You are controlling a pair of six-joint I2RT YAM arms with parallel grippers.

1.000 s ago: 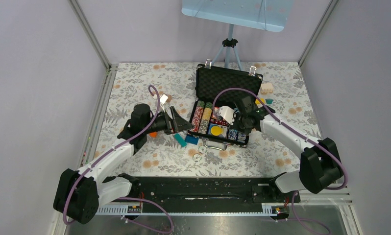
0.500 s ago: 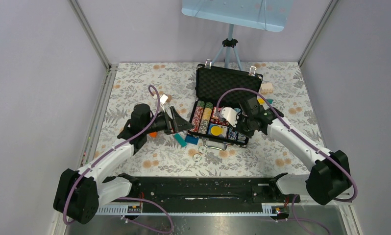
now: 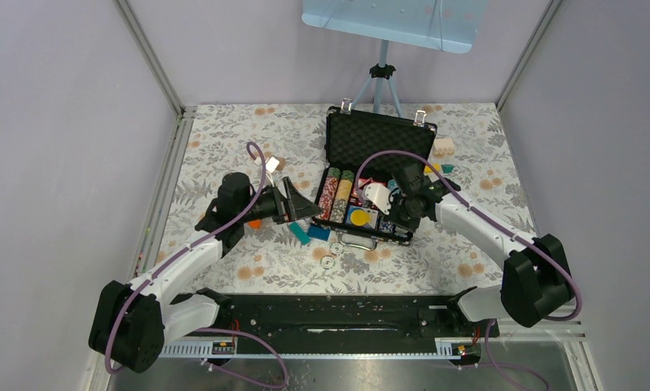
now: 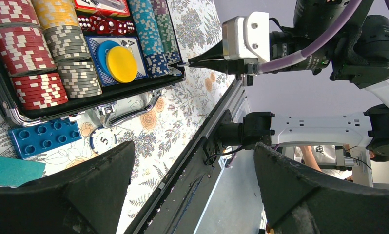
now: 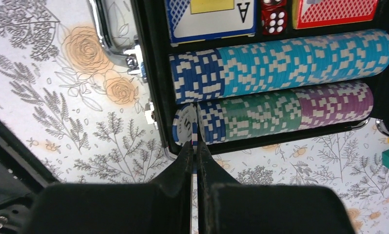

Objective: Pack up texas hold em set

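While the open black case [image 3: 378,137] is lying in the middle of the table [image 3: 240,138] with its lid propped up at the far side, the right claw [image 5: 194,146] is hovering over the case's near right corner. It is clenched on what looks like a single chip [image 5: 195,130] held on edge. Seen from the right wrist, the outermost row of chips [image 5: 280,113] is running left to right straight ahead of the fingertips, and the held chip is facing the same way as the chips in that row. The claw is pointing at the row's handle-side end, just beside a white chip [image 5: 184,126] that is leaning there. The left claw [image 4: 190,148] is hanging released, jaws wide, right at the left edge of the case, gripping nothing. The right arm is sitting nearer. The coming move is probably turning on pushing the chip straight ahead into that end of the row.
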